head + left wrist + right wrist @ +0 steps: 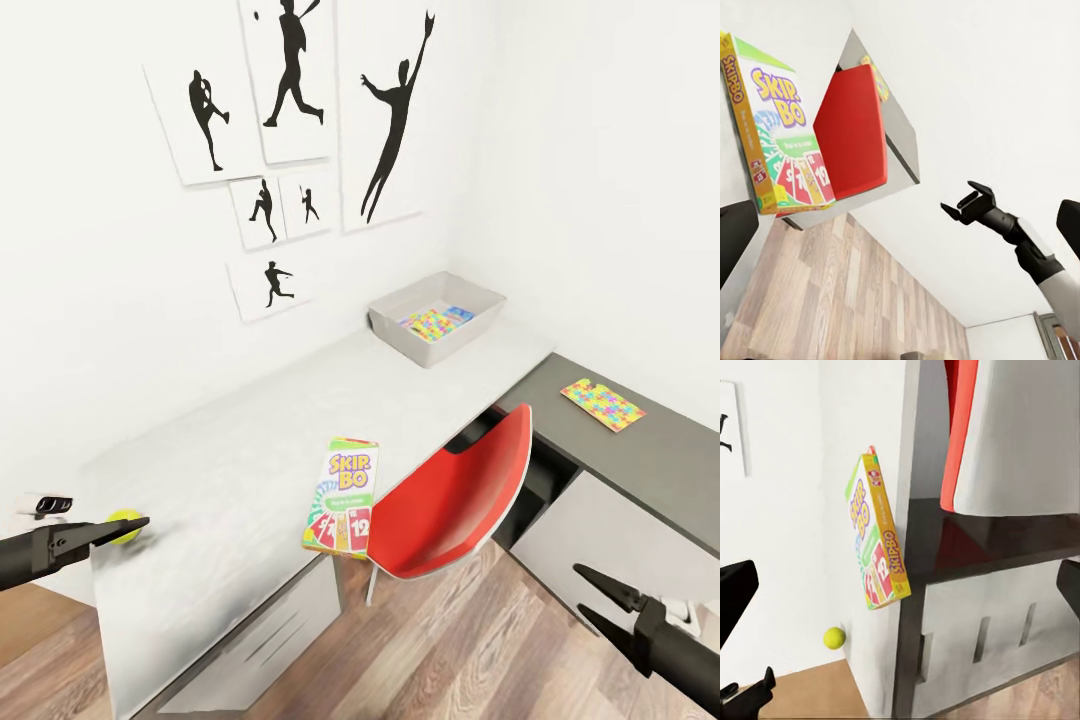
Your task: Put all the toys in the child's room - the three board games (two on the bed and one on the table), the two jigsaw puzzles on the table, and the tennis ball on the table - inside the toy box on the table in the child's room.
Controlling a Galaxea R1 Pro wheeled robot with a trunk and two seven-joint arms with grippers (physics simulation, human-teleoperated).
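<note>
Now | left gripper (128, 527) open and empty, clear of tennis ball (124, 525); right gripper (597, 594) spread

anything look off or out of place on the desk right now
Yes: the Skip-Bo box sits at the pale desktop's front edge, one end poking out past it above the drawers, so a nudge might tip it off.

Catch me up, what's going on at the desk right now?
The left gripper is open, clear of the tennis ball near the pale desk edge, not yet closed on it. The right gripper hangs open and empty over the floor. The Skip-Bo box lies at the front edge by the red chair. One puzzle sits on the dark top; the toy box already holds another puzzle.
</note>
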